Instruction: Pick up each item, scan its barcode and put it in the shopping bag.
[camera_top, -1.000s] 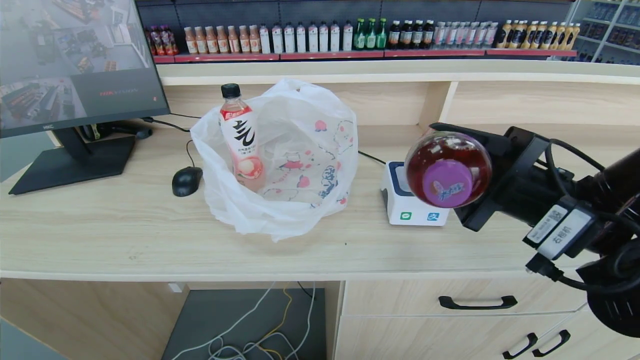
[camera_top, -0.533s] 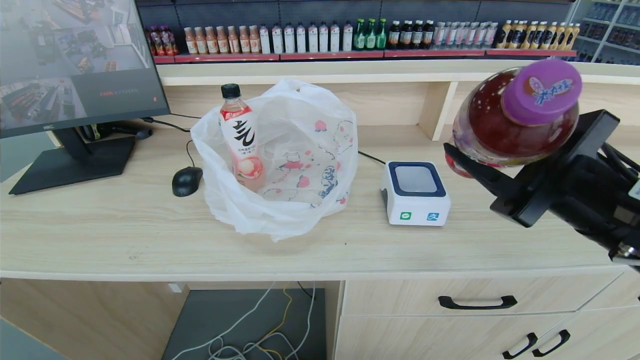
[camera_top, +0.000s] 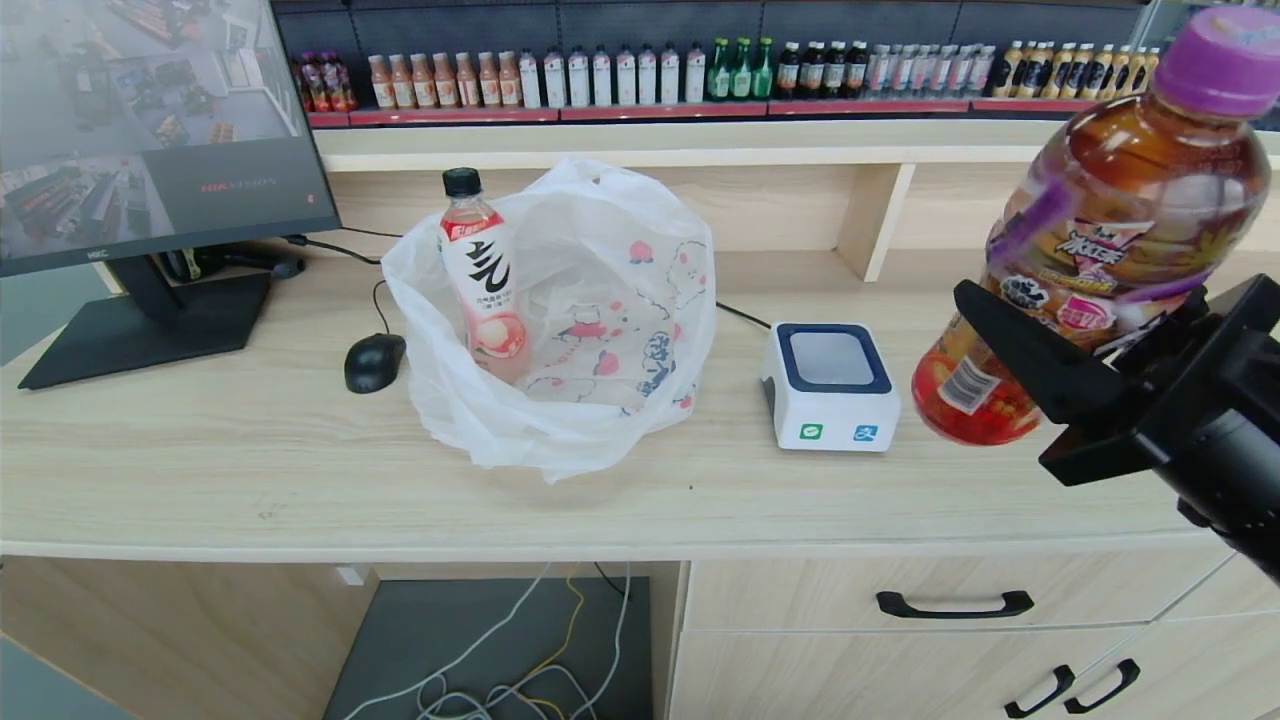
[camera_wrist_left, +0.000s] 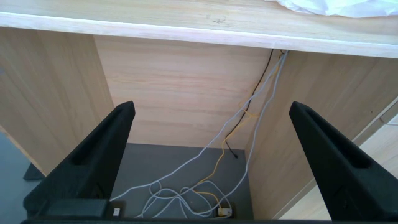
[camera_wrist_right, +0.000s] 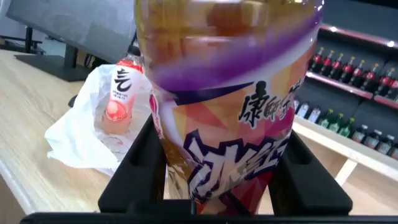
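My right gripper (camera_top: 1105, 350) is shut on a brown tea bottle (camera_top: 1110, 220) with a purple cap, held nearly upright in the air at the right, just right of the white barcode scanner (camera_top: 830, 385). The same bottle (camera_wrist_right: 230, 99) stands close between the right gripper's fingers (camera_wrist_right: 140, 168). A white plastic shopping bag (camera_top: 570, 320) sits open mid-counter with a pink drink bottle (camera_top: 482, 275) upright inside it. The bag (camera_wrist_right: 93, 134) and the pink bottle (camera_wrist_right: 121, 93) lie beyond the held bottle. My left gripper (camera_wrist_left: 211, 162) hangs open below the counter edge, nothing between its fingers.
A monitor (camera_top: 150, 120) on a black stand and a black mouse (camera_top: 373, 362) sit on the counter's left. Shelves of bottles (camera_top: 720, 70) line the back wall. Drawers (camera_top: 950, 605) lie under the counter at right, loose cables (camera_wrist_left: 205, 180) on the floor beneath.
My right gripper has lifted the tea bottle away from the scanner and swung it from cap-toward-camera to nearly upright, moving right. The scanner's face is uncovered now.
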